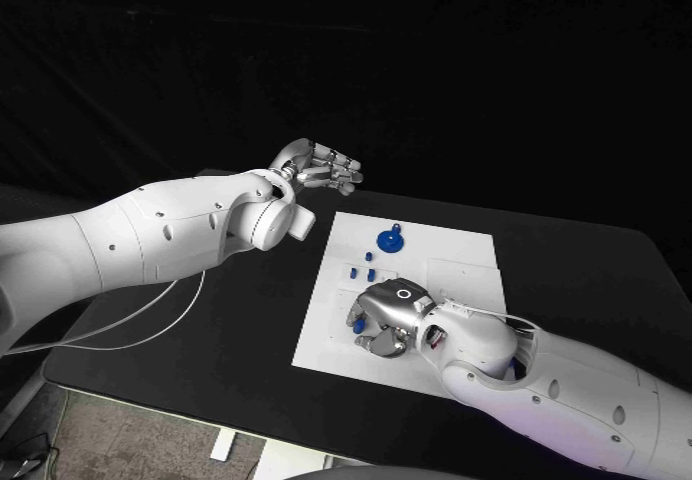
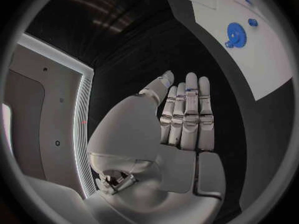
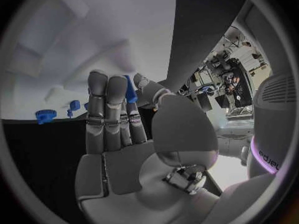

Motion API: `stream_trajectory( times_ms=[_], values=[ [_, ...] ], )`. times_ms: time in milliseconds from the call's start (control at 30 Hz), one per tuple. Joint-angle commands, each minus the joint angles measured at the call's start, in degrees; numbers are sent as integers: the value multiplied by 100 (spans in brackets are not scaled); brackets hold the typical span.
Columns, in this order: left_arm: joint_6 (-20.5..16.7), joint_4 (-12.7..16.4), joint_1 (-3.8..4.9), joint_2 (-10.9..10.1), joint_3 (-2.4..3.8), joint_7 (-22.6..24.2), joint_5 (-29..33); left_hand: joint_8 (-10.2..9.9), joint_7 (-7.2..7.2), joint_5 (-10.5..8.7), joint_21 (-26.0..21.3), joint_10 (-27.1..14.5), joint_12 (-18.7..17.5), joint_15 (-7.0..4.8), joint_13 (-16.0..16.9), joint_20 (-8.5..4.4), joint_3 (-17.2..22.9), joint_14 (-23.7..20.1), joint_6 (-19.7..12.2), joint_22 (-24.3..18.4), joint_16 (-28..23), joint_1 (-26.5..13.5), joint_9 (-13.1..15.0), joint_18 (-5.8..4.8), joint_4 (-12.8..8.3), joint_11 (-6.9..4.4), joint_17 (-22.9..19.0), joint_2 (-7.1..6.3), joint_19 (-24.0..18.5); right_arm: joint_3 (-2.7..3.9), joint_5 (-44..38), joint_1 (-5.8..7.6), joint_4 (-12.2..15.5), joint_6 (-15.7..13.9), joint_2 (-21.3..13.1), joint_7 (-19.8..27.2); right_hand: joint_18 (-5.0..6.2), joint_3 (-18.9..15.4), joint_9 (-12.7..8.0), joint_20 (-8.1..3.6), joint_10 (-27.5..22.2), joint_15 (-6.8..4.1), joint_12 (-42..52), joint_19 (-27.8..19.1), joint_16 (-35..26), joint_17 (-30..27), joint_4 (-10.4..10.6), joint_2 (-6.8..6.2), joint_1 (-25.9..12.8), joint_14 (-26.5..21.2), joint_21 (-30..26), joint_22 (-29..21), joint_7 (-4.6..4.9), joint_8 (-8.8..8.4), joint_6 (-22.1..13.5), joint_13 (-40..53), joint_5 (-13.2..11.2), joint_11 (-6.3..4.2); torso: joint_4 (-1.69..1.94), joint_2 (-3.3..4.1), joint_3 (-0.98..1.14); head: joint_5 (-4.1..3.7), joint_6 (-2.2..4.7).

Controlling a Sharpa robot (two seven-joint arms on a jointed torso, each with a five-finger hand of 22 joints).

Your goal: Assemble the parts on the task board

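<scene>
Hands (image 1: 387, 318): two; blue gear (image 1: 389, 240): one

Right hand (image 1: 387, 318) on task board (image 1: 459, 255), blue part (image 1: 355, 325) at fingers; left hand (image 1: 320, 168) raised off board.

Your right hand (image 1: 387, 318) sat low over the near left part of the task board (image 1: 462, 250), covering that stretch and letting go of a small blue part (image 3: 129, 90). Blue pegs (image 1: 361, 268) stood just beyond its fingers, and the blue gear (image 1: 391, 239) lay flat further on, so you had obstacles on the board's left strip. The board's right half lay partly under your right arm. Your left hand (image 1: 320, 168), fingers straight, hung off the board past its far left corner, above open black table (image 1: 216, 330).
</scene>
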Motion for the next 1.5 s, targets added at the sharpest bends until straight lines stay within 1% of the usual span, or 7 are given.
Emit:
stream_trajectory(
  times_ms=[33, 800, 933, 1067, 1233, 1433, 1500],
  values=[
    [76, 18, 16, 6, 5, 20, 34, -8, 6, 18, -17, -21, -11, -11, -2, 40, -9, -37, -12, -6, -30, -6, 7, -6, 30, 4, -4, 31, -17, -1, 152, -3, -3, -112, -4, 110, 117, -126, -5, 57, -97, 52, -15, 224, 32, -38, 35, -29, 52, 9, -55, -52, 4, -21, -47, 2, 25, 15, -4, -1, -1, 4, -2],
    [88, 17, 16, -21, 4, 4, 34, -8, 6, 10, -15, -28, -11, -9, -2, 41, -12, -45, -13, -28, -32, 5, 8, -6, 27, 6, -5, 23, -17, 23, 605, -4, 226, -1326, -254, 238, 261, -964, -4, 105, -699, 92, 15, 224, 73, -158, 454, -252, 468, -26, -216, -464, -108, -21, -521, 1, -1, 141, -5, -1, 3, -123, 32],
    [92, 19, 16, -28, 4, 3, 34, -8, 6, 10, -15, -28, -11, -9, -2, 41, -12, -45, -13, -28, -32, 5, 8, -6, 27, 6, -5, 23, -17, 185, 1098, -2, 346, -1296, -417, 257, 228, -982, -4, 78, -483, 59, 20, 220, 82, -156, 455, -178, 436, -23, -182, -492, -30, -20, -461, 0, 21, 87, -7, -5, 0, -184, 47],
    [105, 23, 16, -46, 1, 2, 35, -8, 6, 10, -15, -28, -11, -9, -2, 41, -12, -45, -13, -28, -32, 5, 8, -6, 27, 6, -5, 23, -17, 468, 1875, 8, 471, -1007, -703, 210, 118, -879, 5, -20, 381, -55, 107, 219, 92, -139, 508, -14, 193, -11, -64, -464, 55, -5, -202, 14, 173, -112, -17, -13, -2, -272, 59],
    [146, 43, 15, -101, -18, 12, 36, -11, 8, 6, -13, -15, -9, -13, -1, 40, -16, -31, -24, -32, -25, -4, 6, -6, 37, 2, -2, 29, -10, 743, 2920, 77, 545, -526, -1158, 39, 22, -906, 35, -112, 961, -162, 176, 231, 116, -110, 633, 141, 2, 6, 108, -396, -68, 7, 141, 57, 278, -297, -36, -21, 4, -460, 80],
    [200, 120, 14, -209, -82, 52, 42, -10, 8, -6, -23, 99, -9, -17, -1, 41, -24, -32, -62, -73, -29, -29, 7, -15, 51, -29, -2, 18, -7, 868, 4183, 242, 530, 294, -1748, -535, -127, -1186, 45, -302, 1791, -345, 923, 233, 149, -50, 685, 231, -85, 17, 248, -335, -173, -10, 290, 695, 308, -570, -86, -50, 26, -668, 76],
    [207, 153, 14, -237, -97, 64, 49, -11, 4, -9, -26, 200, 8, -19, 0, 43, -24, -40, -69, -97, -33, -33, 6, -22, 57, -59, -3, 23, -13, 882, 4495, 276, 551, 459, -1959, -806, -240, -1286, 51, -394, 1026, -391, 2398, 216, 356, 181, 740, 288, -235, 2, 513, -192, -136, -30, 233, 2249, 83, -598, -84, -49, 32, -751, 85]
  ],
)
